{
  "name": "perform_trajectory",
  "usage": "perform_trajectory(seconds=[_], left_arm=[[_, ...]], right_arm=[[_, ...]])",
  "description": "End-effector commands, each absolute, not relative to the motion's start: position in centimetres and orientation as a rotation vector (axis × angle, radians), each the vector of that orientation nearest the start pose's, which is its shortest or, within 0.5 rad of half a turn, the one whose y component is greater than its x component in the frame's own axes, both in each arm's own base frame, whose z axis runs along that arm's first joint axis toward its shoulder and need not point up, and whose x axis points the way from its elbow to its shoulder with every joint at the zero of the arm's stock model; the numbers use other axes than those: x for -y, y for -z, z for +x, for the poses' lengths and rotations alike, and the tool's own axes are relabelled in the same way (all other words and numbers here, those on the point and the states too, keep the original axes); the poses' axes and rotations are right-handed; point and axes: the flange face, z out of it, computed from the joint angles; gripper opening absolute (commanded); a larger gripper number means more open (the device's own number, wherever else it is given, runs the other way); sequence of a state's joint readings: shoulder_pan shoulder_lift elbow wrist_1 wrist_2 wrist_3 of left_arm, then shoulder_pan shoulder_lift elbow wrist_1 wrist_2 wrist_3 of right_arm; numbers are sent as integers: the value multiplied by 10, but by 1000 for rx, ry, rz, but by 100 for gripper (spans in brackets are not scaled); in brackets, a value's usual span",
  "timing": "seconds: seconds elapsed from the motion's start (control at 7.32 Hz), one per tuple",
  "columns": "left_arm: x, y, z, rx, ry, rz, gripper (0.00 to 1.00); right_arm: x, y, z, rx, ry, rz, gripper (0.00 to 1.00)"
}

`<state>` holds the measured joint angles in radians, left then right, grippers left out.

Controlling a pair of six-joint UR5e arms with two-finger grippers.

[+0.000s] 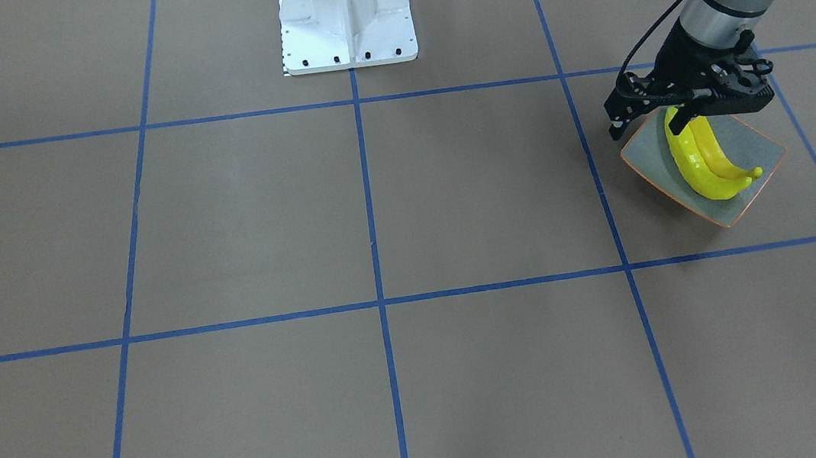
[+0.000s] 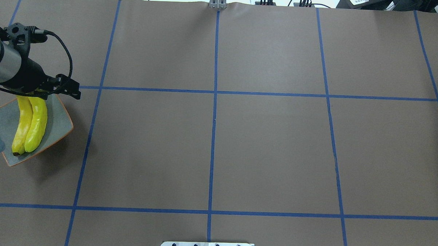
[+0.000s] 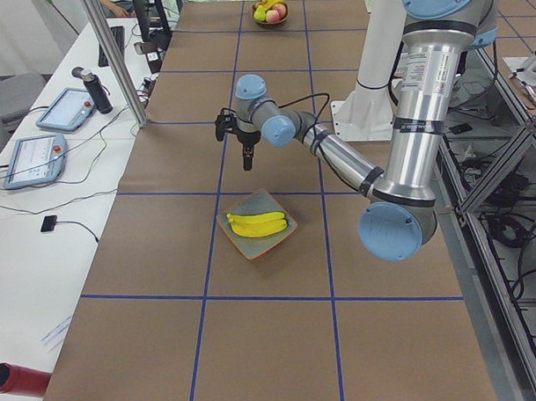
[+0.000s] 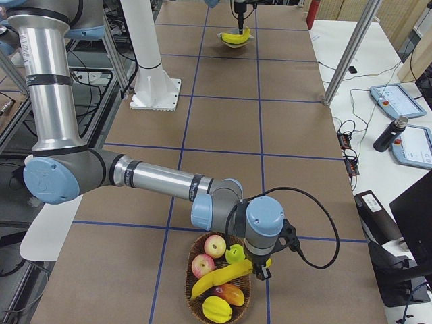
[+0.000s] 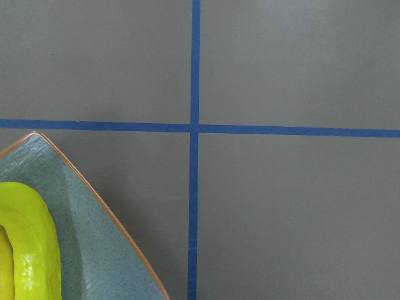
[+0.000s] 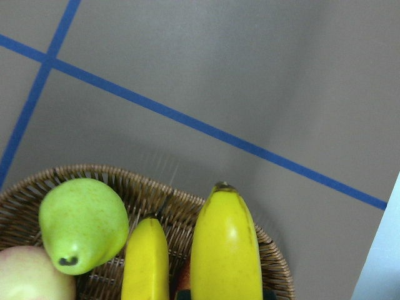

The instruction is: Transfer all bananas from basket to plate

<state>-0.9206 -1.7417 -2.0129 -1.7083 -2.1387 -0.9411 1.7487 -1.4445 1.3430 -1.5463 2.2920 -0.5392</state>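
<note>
Two yellow bananas (image 1: 700, 165) lie side by side on the grey-green plate (image 1: 748, 144) at my far left; they also show in the overhead view (image 2: 31, 123) and the left wrist view (image 5: 31, 244). My left gripper (image 1: 653, 120) hangs high above the plate's far corner, open and empty. The wicker basket (image 4: 196, 297) at my far right holds one banana (image 4: 223, 275), and a second is in my right gripper. My right gripper (image 4: 260, 270) hangs high over the basket at a banana's end; it is shut on that banana.
The basket also holds apples (image 4: 214, 246), a green pear (image 6: 81, 222) and other fruit. The robot's white base (image 1: 346, 21) stands mid-table. Blue tape lines cross the brown table top. A side table with tablets (image 3: 37, 156) and a metal post (image 3: 114, 65) runs along the far edge.
</note>
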Motion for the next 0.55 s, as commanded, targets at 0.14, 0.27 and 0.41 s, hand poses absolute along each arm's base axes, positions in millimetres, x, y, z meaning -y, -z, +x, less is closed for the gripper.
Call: perform_trajectory(seconds=[0.14, 0.27, 0.41], left_arm=[[485, -315, 272, -937, 34, 161, 100], [492, -292, 296, -962, 22, 160, 100], [485, -265, 327, -997, 21, 139, 100]], right_arm=[[544, -641, 114, 1086, 105, 189, 0], [552, -601, 80, 1183, 59, 145, 0], [555, -555, 55, 1217, 54, 130, 0]])
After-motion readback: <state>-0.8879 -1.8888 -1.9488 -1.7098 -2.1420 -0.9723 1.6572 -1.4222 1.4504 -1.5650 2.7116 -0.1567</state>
